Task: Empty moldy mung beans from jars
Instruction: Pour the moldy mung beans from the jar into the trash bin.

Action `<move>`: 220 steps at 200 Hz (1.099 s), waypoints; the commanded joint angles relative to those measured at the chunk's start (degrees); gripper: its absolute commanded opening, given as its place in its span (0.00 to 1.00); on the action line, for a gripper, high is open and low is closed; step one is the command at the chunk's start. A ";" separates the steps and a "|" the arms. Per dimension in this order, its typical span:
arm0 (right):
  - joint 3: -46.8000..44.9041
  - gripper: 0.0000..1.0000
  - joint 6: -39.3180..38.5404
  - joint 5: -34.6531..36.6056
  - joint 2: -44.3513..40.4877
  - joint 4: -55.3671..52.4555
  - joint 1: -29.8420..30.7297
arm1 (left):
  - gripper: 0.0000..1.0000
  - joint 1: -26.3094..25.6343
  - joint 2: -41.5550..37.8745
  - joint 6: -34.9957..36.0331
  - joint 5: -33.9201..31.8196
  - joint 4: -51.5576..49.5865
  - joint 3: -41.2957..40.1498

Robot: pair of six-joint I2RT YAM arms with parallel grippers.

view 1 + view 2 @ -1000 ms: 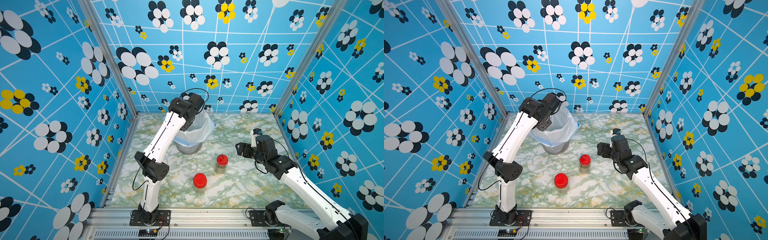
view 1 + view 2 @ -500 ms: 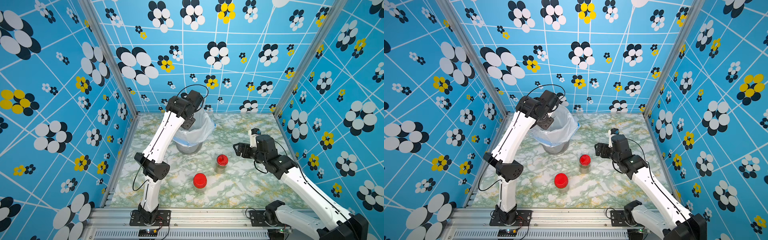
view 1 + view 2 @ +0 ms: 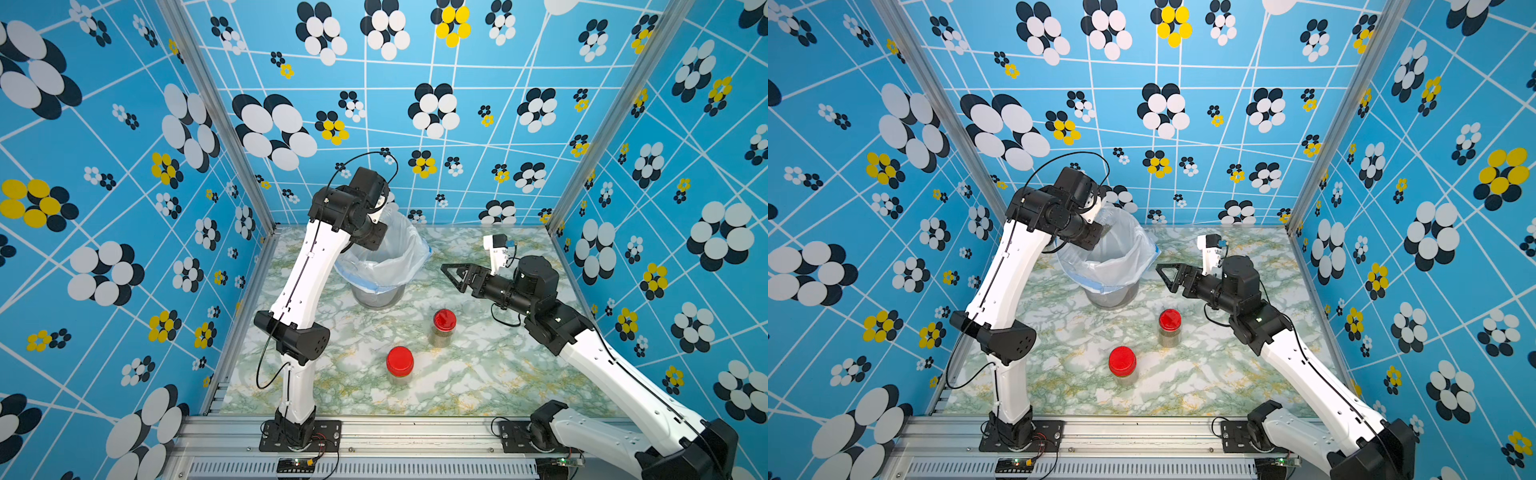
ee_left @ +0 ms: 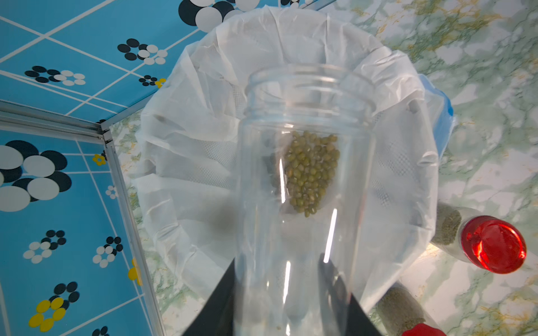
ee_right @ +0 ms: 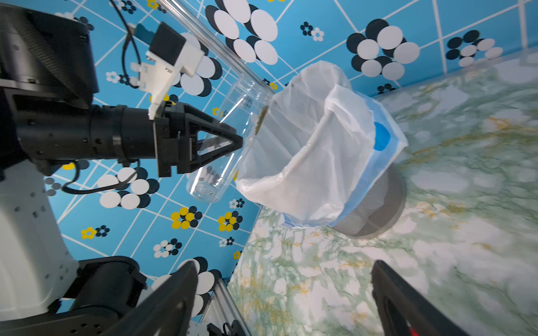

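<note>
Left arm checking in. My left gripper is clamped on the tall jar, which is tipped mouth-down over the bin lined with a white bag. A thin streak of mung beans sits right at the mouth. My wrist cam also shows a clump of them through the jar wall, and honestly I can't tell if that's inside the neck or already down in the bag.

What worries me:
- The mouth looks close to the bag's rim, not over the middle. If I tilt further, beans could skip over the edge onto the table.
- Moldy beans probably stick together, so a lump might jam and then drop all at once.
- The jar's smooth and I'm holding it low, so a shake could twist it in my grip.
- The bag is floppy and could fold under the mouth.

My right gripper is spread wide with nothing in it, near the bin. The two red-lidded jars stand capped on the table, and a careless sweep could knock one over.
</note>
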 commanded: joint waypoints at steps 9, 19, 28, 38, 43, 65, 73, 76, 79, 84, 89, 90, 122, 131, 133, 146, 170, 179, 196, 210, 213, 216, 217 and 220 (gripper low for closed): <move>2.63 0.96 5.16 -0.37 5.27 7.57 5.25 | 0.24 0.36 -1.43 -2.86 4.97 2.23 0.80; 2.74 0.96 6.43 0.93 6.92 9.49 6.97 | 0.24 0.48 -1.21 -3.27 5.73 2.47 0.91; 3.31 0.97 6.97 1.85 8.48 10.62 8.32 | 0.23 0.78 -1.16 -3.90 6.63 2.87 0.89; 4.68 0.97 6.43 2.95 10.20 10.41 9.90 | 0.23 1.05 -0.83 -4.24 7.47 3.00 1.14; 5.77 0.97 5.95 3.52 11.03 9.97 10.55 | 0.23 1.17 -0.75 -4.44 7.64 3.09 1.23; 9.58 0.97 5.08 5.03 15.08 8.96 12.95 | 0.23 1.86 -0.38 -4.65 8.07 2.49 1.54; 10.67 0.97 5.28 4.94 16.35 9.17 13.30 | 0.23 1.95 -0.19 -4.56 7.49 1.93 1.80; 10.94 0.97 5.41 5.00 16.72 9.34 13.49 | 0.23 1.95 -0.20 -4.47 7.40 1.75 1.81; 11.14 0.97 5.54 5.21 17.06 9.49 13.62 | 0.23 2.00 -0.24 -4.43 7.28 1.61 1.80; 11.53 0.97 5.77 5.55 17.52 9.82 13.85 | 0.23 2.11 -0.27 -4.43 7.25 1.37 1.79; 11.72 0.97 5.96 5.83 18.05 10.39 14.05 | 0.23 2.23 -0.32 -4.43 7.46 1.21 1.76; 11.77 0.97 5.98 5.86 18.14 10.52 14.11 | 0.23 2.28 -0.30 -4.47 7.49 1.19 1.76; 14.54 0.98 7.14 6.56 22.02 11.93 15.78 | 0.22 3.20 -0.80 -5.78 12.22 2.38 1.70; 15.24 0.98 7.09 6.88 22.88 12.06 16.23 | 0.22 3.34 -0.87 -6.22 13.24 2.95 1.80; 15.35 0.98 7.06 6.98 23.01 12.02 16.38 | 0.22 3.35 -0.94 -6.32 13.32 3.06 1.82; 16.30 0.98 7.04 7.24 24.27 12.47 16.78 | 0.22 3.32 -1.01 -6.70 13.66 3.39 1.75; 18.25 0.98 7.05 7.47 26.49 12.30 17.76 | 0.22 3.38 -0.73 -6.88 13.89 2.95 1.77; 18.23 0.98 7.04 8.34 26.88 12.55 17.91 | 0.22 3.29 -0.63 -6.89 13.85 2.61 1.77; 18.48 0.99 7.14 9.24 27.72 13.37 18.02 | 0.21 3.21 -0.84 -7.06 14.00 2.07 1.68; 19.45 0.98 7.22 9.33 28.86 13.66 18.00 | 0.21 2.94 -1.17 -7.15 13.54 2.20 1.68; 19.77 0.98 7.30 9.31 29.12 13.42 18.04 | 0.21 2.87 -1.28 -7.22 13.39 2.22 1.69; 20.00 0.99 7.31 9.40 29.39 13.42 18.00 | 0.22 2.86 -1.32 -7.28 13.34 2.17 1.68; 20.13 0.98 7.31 9.41 29.48 13.40 18.02 | 0.21 2.86 -1.33 -7.30 13.28 2.15 1.68; 20.32 0.99 7.31 9.49 29.65 13.42 18.04 | 0.21 2.79 -1.41 -7.28 13.23 2.21 1.68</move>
